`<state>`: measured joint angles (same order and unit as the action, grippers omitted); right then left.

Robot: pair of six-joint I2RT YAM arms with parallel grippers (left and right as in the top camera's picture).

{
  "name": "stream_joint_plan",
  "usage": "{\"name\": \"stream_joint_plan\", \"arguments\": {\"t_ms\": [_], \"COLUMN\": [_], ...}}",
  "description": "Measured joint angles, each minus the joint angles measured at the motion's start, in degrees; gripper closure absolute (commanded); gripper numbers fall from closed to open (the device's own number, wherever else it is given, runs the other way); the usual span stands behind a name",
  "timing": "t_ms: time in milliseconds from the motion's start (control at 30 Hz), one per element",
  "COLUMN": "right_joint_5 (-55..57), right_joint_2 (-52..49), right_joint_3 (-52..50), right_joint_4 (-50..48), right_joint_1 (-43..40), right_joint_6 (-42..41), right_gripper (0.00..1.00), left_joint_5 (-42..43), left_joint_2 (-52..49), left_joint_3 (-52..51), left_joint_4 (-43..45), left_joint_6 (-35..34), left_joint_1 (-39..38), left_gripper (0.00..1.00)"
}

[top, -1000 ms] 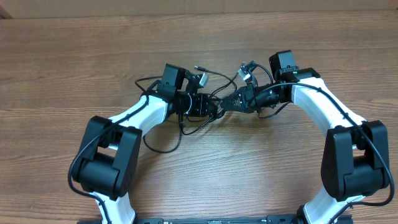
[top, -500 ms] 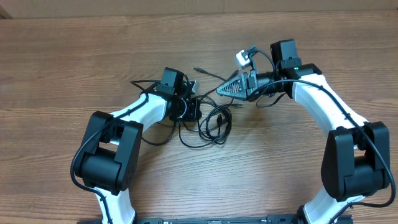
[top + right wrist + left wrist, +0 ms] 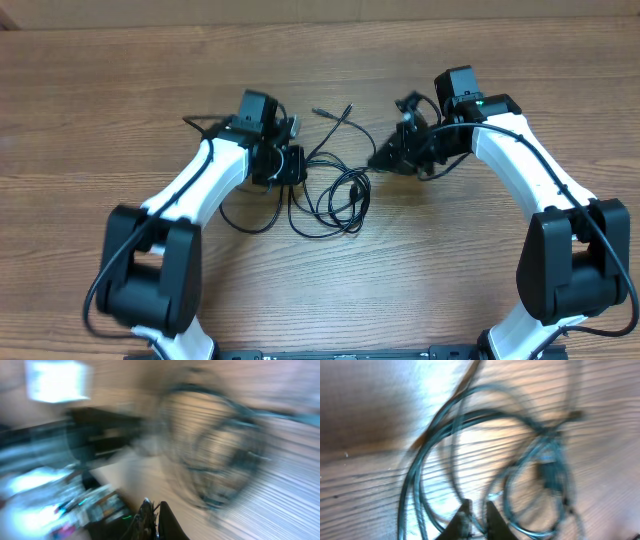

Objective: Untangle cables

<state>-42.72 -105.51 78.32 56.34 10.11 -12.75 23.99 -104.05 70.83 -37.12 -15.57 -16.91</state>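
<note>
The cables (image 3: 335,200) lie in the middle of the tabletop (image 3: 450,270), between the two arms. They are thin black cords, bunched into a few loose, overlapping oval loops. Two strands run up and away from the bunch and end in small plugs (image 3: 320,111) near the far side; one end shows a pale, metallic tip. The tabletop is brown wood-grain with long streaks running left to right and a dull sheen.

The left hand (image 3: 296,165) sits at the left edge of the bunch. Its black body is on a white, smooth-shelled arm, and cords trail from under it toward the loops. In the left wrist view the two dark, tapered fingers (image 3: 465,520) stand close together, closed to a narrow slit. The curved cords (image 3: 540,460) fan out just ahead of them. The blur hides whether a strand is pinched between them.

The right hand (image 3: 380,158), a dark wedge shape, is just beside the right of the bunch. Its wrist view is badly smeared, but the fingers (image 3: 162,515) look drawn together, with round loops (image 3: 220,455) ahead.
</note>
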Motion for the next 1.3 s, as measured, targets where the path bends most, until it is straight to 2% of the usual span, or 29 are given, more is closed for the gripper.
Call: {"name": "stream_joint_plan", "arguments": {"t_ms": [67, 133, 233, 600, 733, 767, 800, 933, 1000, 1067, 1300], "right_joint_5": [7.17, 13.33, 19.04, 24.37, 24.94, 24.98, 25.0, 25.05, 24.81, 24.06, 21.29], "right_joint_2": [0.0, 0.02, 0.04, 0.04, 0.02, 0.02, 0.02, 0.02, 0.02, 0.02, 0.04], "right_joint_3": [-0.02, -0.28, -1.64, -2.93, -2.95, -2.95, -2.95, -2.95, -2.97, -3.06, -6.36], "right_joint_4": [1.62, 2.25, 2.23, 2.86, 2.84, 2.86, 2.82, 2.84, 2.73, 1.88, -4.31], "right_joint_1": [0.02, 0.02, 0.0, 0.07, 0.28, 0.42, 0.68, 1.81, 2.43, 3.15, 6.23], "right_joint_6": [-2.4, -4.55, -6.19, -7.87, -8.04, -8.04, -8.04, -8.07, -8.26, -8.72, -15.06], "right_gripper": [0.92, 0.87, 0.87, 0.88, 0.88, 0.88, 0.88, 0.87, 0.82, 0.81, 0.79], "left_joint_5": [-0.26, -0.33, -0.74, -7.76, -9.99, -10.29, -10.6, -11.19, -11.23, -11.23, -11.45], "left_joint_2": [1.86, 2.47, 1.49, -5.14, -7.23, -7.61, -8.13, -9.25, -9.11, -8.72, -1.4], "left_joint_3": [0.94, 1.51, 1.53, 1.53, 1.53, 1.53, 1.53, 1.53, 1.66, 1.77, 2.03], "left_joint_4": [-1.2, -2.8, -4.9, -0.57, 2.56, 2.86, 2.95, 2.58, 1.49, -0.2, -4.46], "left_joint_6": [0.04, 0.17, 0.15, -3.93, -6.71, -7.1, -7.72, -8.04, -8.04, -8.0, -3.61], "left_joint_1": [-1.31, -3.48, -7.26, -16.92, -17.7, -17.81, -17.99, -18.16, -17.9, -17.27, -11.21], "left_gripper": [0.59, 0.59, 0.59, 0.61, 0.67, 0.85, 0.96, 0.96, 0.96, 0.96, 0.96]}}
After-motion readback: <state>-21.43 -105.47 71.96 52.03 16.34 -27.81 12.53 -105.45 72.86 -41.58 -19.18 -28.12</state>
